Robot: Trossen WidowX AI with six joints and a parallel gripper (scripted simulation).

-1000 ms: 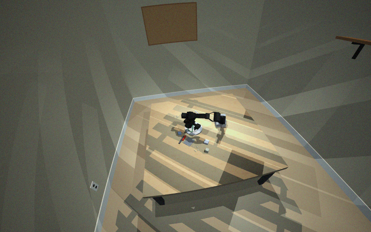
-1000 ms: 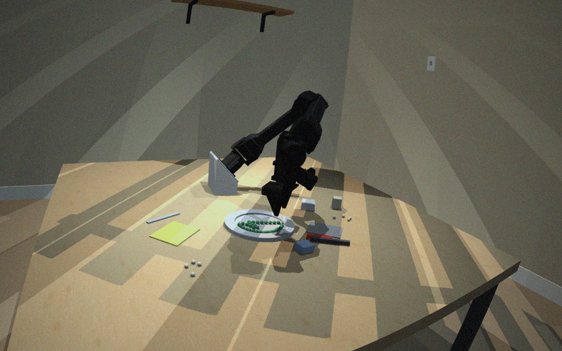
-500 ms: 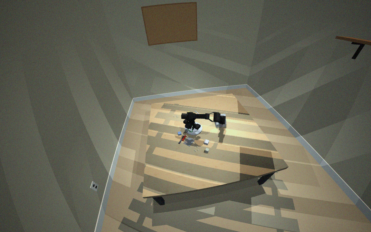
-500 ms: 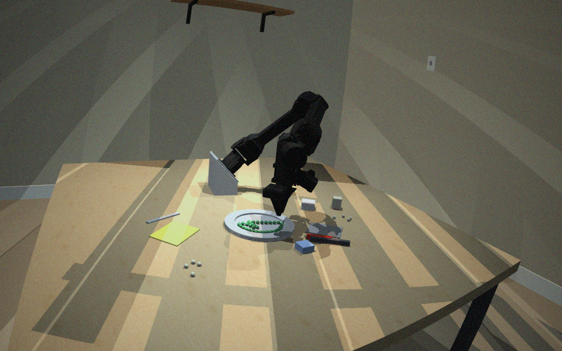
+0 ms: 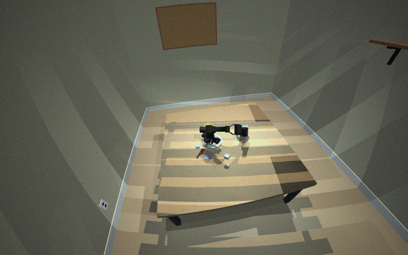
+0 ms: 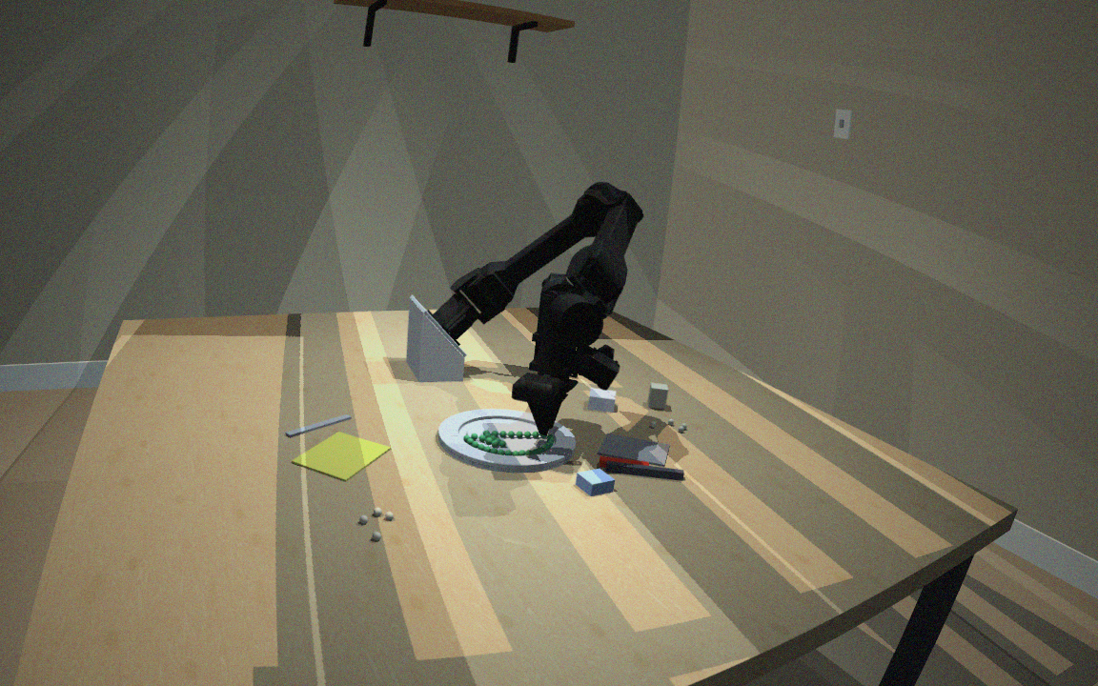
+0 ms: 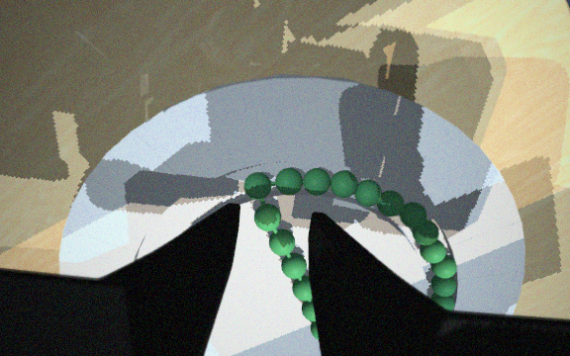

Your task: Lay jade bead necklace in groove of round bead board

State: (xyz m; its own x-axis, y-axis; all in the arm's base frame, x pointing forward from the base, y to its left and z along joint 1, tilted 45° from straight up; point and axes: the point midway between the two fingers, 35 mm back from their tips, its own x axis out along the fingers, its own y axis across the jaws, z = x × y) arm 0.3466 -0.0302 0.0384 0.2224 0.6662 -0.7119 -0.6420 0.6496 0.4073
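Across the bottom of the scene stretched the big wooden table (image 5: pixel 224 190) (image 6: pixel 451 596) (image 7: pixel 18 74), striped with light and shade. Over it arched the black arm (image 5: pixel 221 129) (image 6: pixel 544 247), rising from its grey stand (image 5: pixel 243 137) (image 6: pixel 434 353) and bending down to the round bead board (image 5: pixel 220 143) (image 6: pixel 445 448) (image 7: pixel 285 119)! And there was the gripper (image 5: pixel 211 142) (image 6: pixel 545 433) (image 7: pixel 275 220), low over the board, fingers a little apart, nothing clamped, with a slanting run of beads in the gap!

The jade bead necklace (image 6: pixel 518 453) (image 7: pixel 316 181) was on the board, one stretch curving around by the groove, another cutting across the inside from a sharp bend, and some beads bunched up in the exterior view. Not a full ring!

Out wide, a yellow square (image 5: pixel 209 124) (image 6: pixel 341 455) lay near a thin grey rod (image 5: pixel 216 123) (image 6: pixel 318 425). On the other flank, a grey square (image 5: pixel 208 154) (image 6: pixel 634 449) sat beside a red-and-black tool (image 5: pixel 200 153) (image 6: pixel 642 469), a blue block (image 5: pixel 197 146) (image 6: pixel 595 481) close by. Smallest of all, four pale beads (image 5: pixel 194 127) (image 6: pixel 377 512) were scattered near the yellow square!
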